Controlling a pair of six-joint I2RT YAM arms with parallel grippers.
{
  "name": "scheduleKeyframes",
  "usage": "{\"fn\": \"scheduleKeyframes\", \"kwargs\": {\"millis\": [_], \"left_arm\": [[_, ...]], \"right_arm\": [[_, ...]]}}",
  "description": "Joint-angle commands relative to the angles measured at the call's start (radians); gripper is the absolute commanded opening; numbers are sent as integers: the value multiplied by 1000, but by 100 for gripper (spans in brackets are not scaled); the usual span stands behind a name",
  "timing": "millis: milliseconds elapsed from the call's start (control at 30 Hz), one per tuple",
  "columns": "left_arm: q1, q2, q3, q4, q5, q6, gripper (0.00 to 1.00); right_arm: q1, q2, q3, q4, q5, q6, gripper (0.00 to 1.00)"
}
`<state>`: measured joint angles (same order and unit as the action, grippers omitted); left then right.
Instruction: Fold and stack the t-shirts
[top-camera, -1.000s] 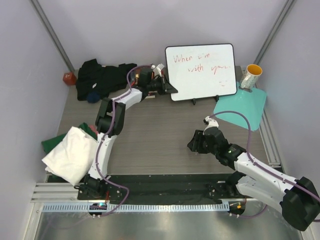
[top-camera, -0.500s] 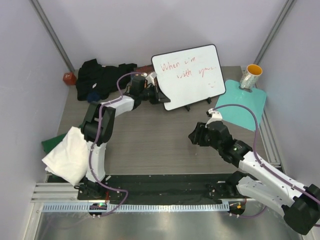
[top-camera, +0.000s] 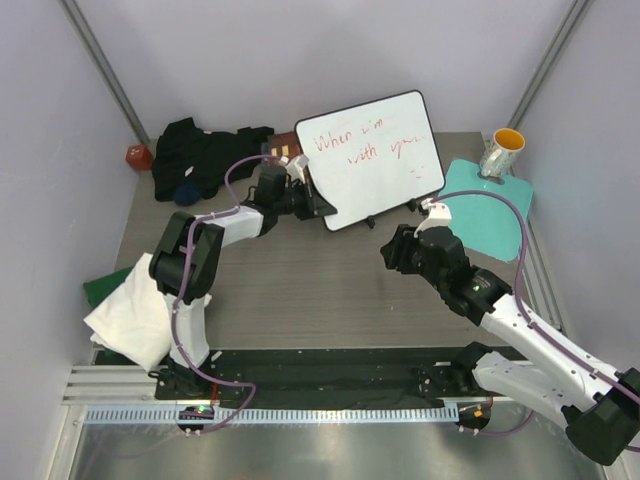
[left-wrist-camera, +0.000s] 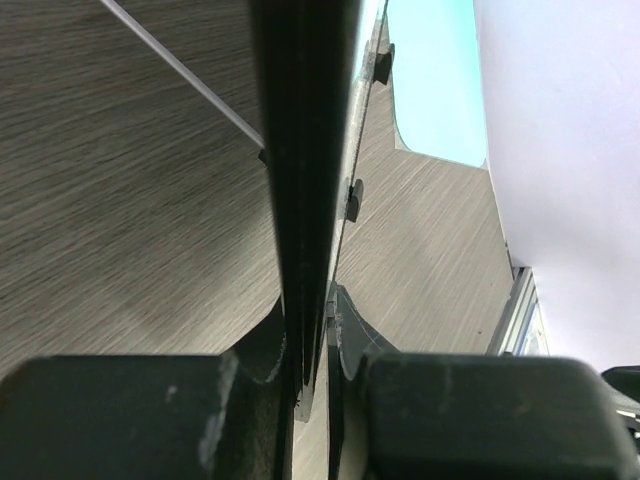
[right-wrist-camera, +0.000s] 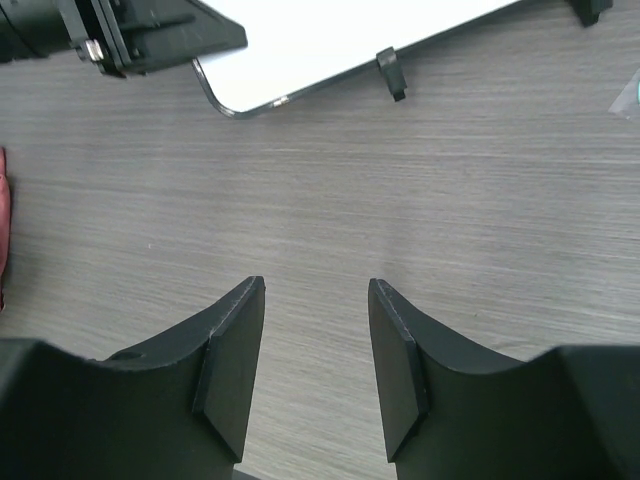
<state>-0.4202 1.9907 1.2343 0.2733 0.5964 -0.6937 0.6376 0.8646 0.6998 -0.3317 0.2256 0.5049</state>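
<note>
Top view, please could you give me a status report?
Left gripper shut on whiteboard edge. Right gripper open, empty. Black t-shirt, white t-shirt apart, untouched. In the way: whiteboard.

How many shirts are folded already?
Looks done: a white shirt sits folded on a green shirt, near left. In hand: no shirt; the left gripper is shut on the edge of the whiteboard, and the right gripper hangs open and empty. Left to do: the black shirt lies crumpled at the back.
</note>
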Motion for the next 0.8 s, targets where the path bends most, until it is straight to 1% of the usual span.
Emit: {"fn": "scheduleKeyframes", "kwargs": {"millis": [0,200,533,633,767], "left_arm": [[-74,43,-79,-142,-60,79,0],[-133,65,-97,-145,-64,85,0],[-172,10,-298,-62,-95,86,0],[-172,-6,-346,-31,-90,86,0],[-177,-13,-372,-22,-81,106,0]], "right_arm": [[4,-9,53,0,49,-37,52],[4,-25,60,-27,87,-55,52],[4,-38,56,-30,112,-65,52],[4,-45,55,-29,112,-66,52],[4,-56,52,-33,112,-63,52]]}}
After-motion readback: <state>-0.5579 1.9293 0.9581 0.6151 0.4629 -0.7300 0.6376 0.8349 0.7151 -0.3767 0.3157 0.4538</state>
